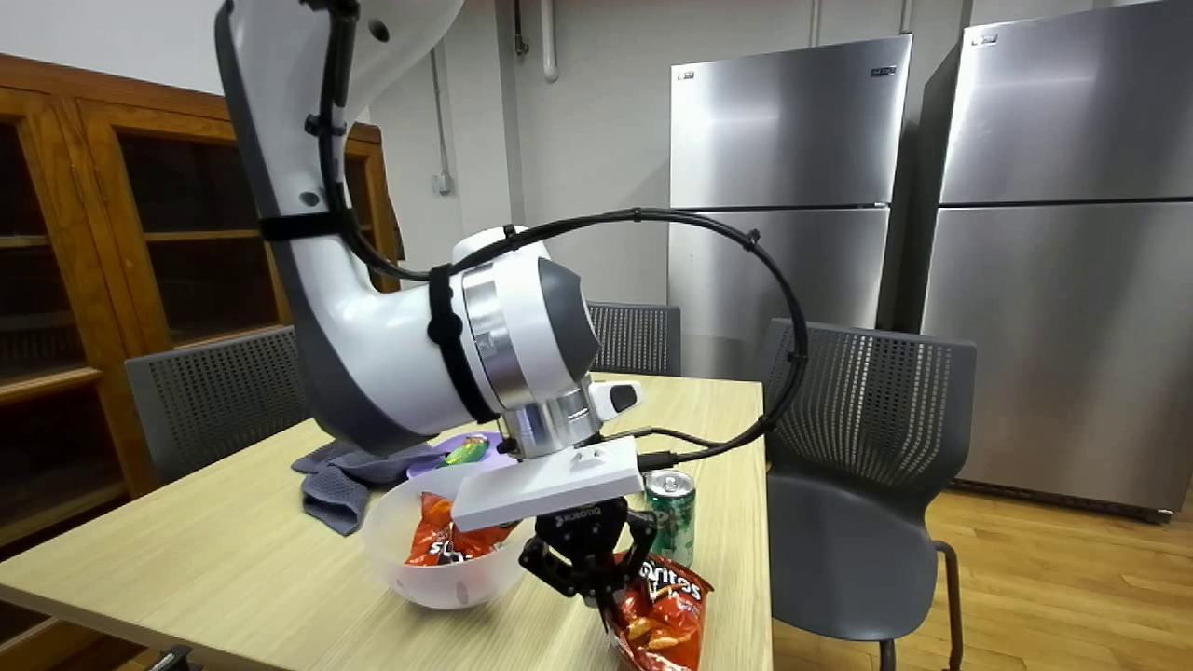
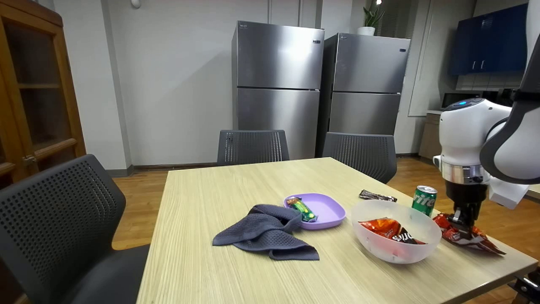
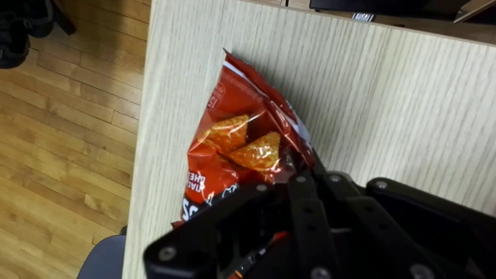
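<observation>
Near a corner of the table (image 3: pixel 407 116), a red chip bag (image 3: pixel 228 155) lies with its chip picture facing up; in the wrist view the table's edges run at nine and twelve o'clock from it. The gripper (image 3: pixel 314 168) is closed on the bag's seam at about four o'clock, its two fingers almost meeting because that edge is so thin. I think a flat seam is easier to pinch than the puffy middle. In both exterior views the gripper points toward about six o'clock, which suits a thing lying low. In an exterior view, a see-through white bowl (image 2: pixel 379 247) sits just beside the bag at nine o'clock. An orange-red bag (image 2: pixel 386 228) rests inside, and the round wall likely keeps it from sliding away. A green can (image 2: pixel 424 202) stands upright at ten o'clock. A dark wrapped stick (image 2: pixel 375 196) lies farther off, near ten o'clock too. Well past the bowl, just after nine o'clock, a purple plate (image 2: pixel 331 213) has a green-wrapped bar (image 2: pixel 303 211) in it; the rim may stop it from rolling. A crumpled gray towel (image 2: pixel 265 236) lies farthest, at nine o'clock; I cannot tell if it touches the plate.
</observation>
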You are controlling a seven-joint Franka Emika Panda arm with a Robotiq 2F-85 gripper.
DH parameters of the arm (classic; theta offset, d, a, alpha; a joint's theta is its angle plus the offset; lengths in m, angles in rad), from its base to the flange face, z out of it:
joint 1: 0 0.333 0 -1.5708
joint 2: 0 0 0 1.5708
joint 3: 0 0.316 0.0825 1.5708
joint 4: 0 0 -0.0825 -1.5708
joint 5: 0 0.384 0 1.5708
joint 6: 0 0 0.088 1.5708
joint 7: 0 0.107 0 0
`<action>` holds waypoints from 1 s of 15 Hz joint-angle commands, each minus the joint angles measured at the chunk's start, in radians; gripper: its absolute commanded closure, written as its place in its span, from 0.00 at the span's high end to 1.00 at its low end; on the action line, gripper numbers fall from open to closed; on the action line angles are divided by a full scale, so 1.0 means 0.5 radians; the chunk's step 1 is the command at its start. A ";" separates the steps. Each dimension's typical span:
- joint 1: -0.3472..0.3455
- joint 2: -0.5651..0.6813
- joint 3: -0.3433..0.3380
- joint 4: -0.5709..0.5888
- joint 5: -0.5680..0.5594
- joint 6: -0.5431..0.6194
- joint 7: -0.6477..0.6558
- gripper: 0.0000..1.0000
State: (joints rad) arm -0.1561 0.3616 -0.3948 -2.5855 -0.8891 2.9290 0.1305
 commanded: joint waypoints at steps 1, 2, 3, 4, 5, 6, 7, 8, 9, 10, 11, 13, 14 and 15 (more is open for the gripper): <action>-0.034 -0.229 -0.016 -0.111 -0.002 -0.056 -0.090 0.01; -0.053 -0.280 -0.015 -0.139 0.005 -0.055 -0.129 0.01; -0.057 -0.330 -0.024 -0.160 0.002 -0.058 -0.151 0.01; -0.069 -0.381 -0.029 -0.185 0.006 -0.060 -0.185 0.01; -0.080 -0.428 -0.031 -0.206 0.013 -0.062 -0.218 0.01; -0.092 -0.479 -0.037 -0.228 0.019 -0.062 -0.250 0.01; -0.101 -0.525 -0.041 -0.247 0.025 -0.065 -0.282 0.01; -0.110 -0.575 -0.050 -0.266 0.026 -0.062 -0.311 0.01; -0.115 -0.618 -0.055 -0.281 0.030 -0.063 -0.335 0.01; -0.121 -0.664 -0.061 -0.297 0.032 -0.056 -0.366 0.01; -0.119 -0.704 -0.063 -0.311 0.038 -0.054 -0.385 0.01; -0.101 -0.788 -0.064 -0.340 0.051 -0.052 -0.428 0.01; -0.092 -0.831 -0.058 -0.361 0.061 -0.045 -0.459 0.01; -0.161 -0.873 0.023 -0.377 0.078 -0.048 -0.494 0.01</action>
State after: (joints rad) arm -0.1994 0.0330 -0.4300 -2.7212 -0.8832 2.9273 -0.0386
